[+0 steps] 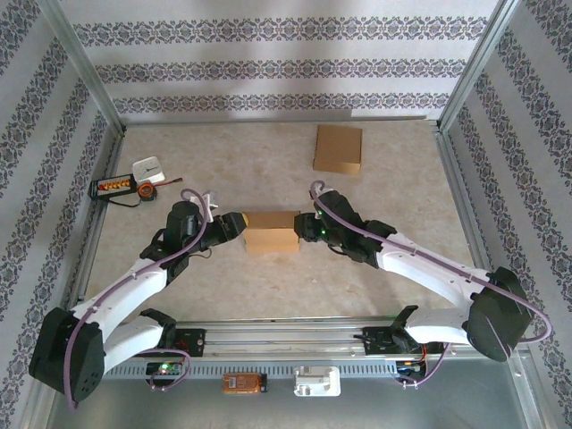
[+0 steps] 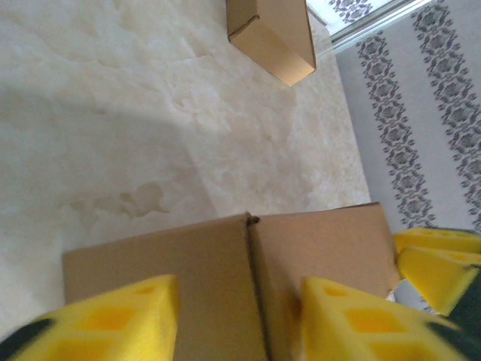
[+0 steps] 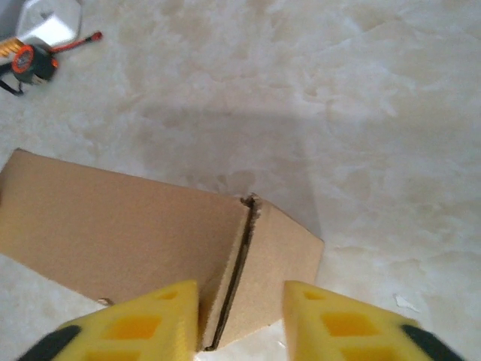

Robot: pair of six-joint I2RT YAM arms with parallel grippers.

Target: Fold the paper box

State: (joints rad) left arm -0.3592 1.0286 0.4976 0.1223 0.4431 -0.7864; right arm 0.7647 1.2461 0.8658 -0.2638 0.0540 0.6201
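The paper box [image 1: 271, 231], brown cardboard, lies in the middle of the table between both arms. My left gripper [image 1: 239, 223] is at its left end. In the left wrist view that gripper [image 2: 240, 323] has its yellow fingers apart over the box [image 2: 225, 256], one on either side of a fold seam. My right gripper [image 1: 304, 225] is at the right end. In the right wrist view it [image 3: 244, 323] straddles the end flap of the box [image 3: 113, 226]. One finger [image 3: 143, 323] touches the corner edge and the other stands off the flap.
A second cardboard box [image 1: 338, 148] lies at the back right. A tape measure [image 1: 146, 190], a white block [image 1: 149, 168] and a black device [image 1: 113, 187] sit at the left edge. Metal frame posts and patterned walls ring the table; a rail [image 1: 286, 335] runs along the near edge.
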